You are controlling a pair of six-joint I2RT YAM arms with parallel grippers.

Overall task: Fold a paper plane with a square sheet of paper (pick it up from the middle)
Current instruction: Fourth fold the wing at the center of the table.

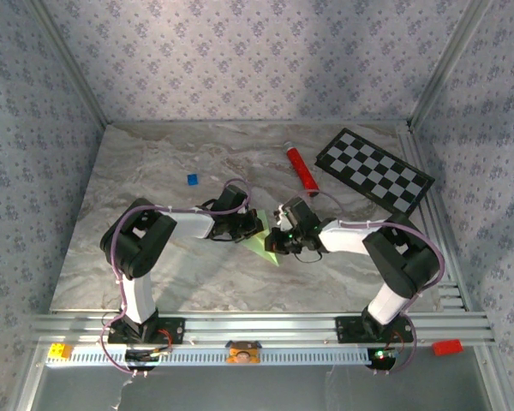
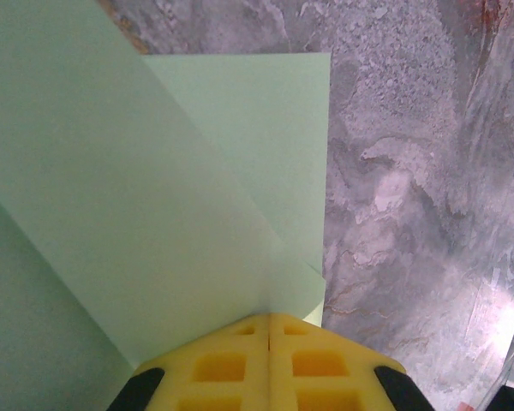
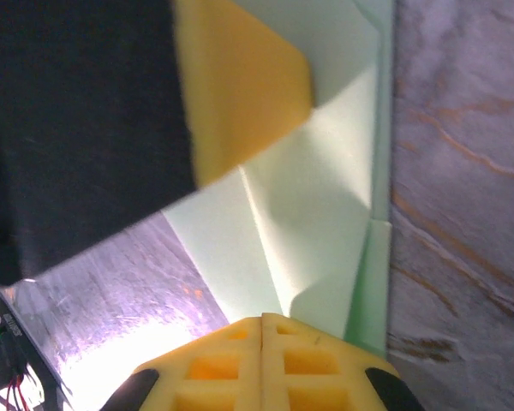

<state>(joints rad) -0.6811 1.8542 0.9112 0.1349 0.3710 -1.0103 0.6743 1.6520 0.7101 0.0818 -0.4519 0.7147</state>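
Observation:
The square sheet of paper [image 1: 264, 246], pale green and folded into angled layers, sits at the middle of the marble table between both grippers. My left gripper [image 1: 247, 226] comes in from the left, my right gripper [image 1: 275, 240] from the right, and their tips nearly meet. In the left wrist view the yellow jaws [image 2: 268, 317] are shut, with the paper [image 2: 240, 128] fanning out from their tip. In the right wrist view the jaws [image 3: 262, 318] are shut where a raised crease of the paper [image 3: 325, 171] runs in. The left gripper's yellow finger [image 3: 240, 86] rests on the paper's far part.
A red tube [image 1: 301, 169] lies behind the grippers, with a black-and-white checkerboard [image 1: 374, 169] at the back right. A tiny blue square [image 1: 191, 179] sits at the back left. An aluminium rail [image 1: 257, 325] runs along the near edge, and patterned walls close off three sides.

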